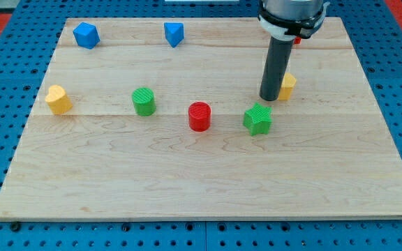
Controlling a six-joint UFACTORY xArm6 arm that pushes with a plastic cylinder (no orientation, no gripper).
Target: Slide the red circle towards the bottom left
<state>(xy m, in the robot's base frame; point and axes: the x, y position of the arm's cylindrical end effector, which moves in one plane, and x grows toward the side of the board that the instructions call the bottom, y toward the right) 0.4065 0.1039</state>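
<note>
The red circle (pixel 199 116) stands near the middle of the wooden board (pixel 208 181). My tip (pixel 269 98) is up and to the right of it, apart from it. The tip stands just behind the green star (pixel 257 119) and right beside a yellow block (pixel 287 86), which the rod partly hides. A green circle (pixel 144 102) sits to the left of the red circle.
A yellow heart (pixel 58 100) lies at the view's left. A blue block (pixel 86 35) and a second blue block (pixel 174 33) sit near the top edge. A small red piece (pixel 298 40) shows behind the arm. Blue pegboard surrounds the board.
</note>
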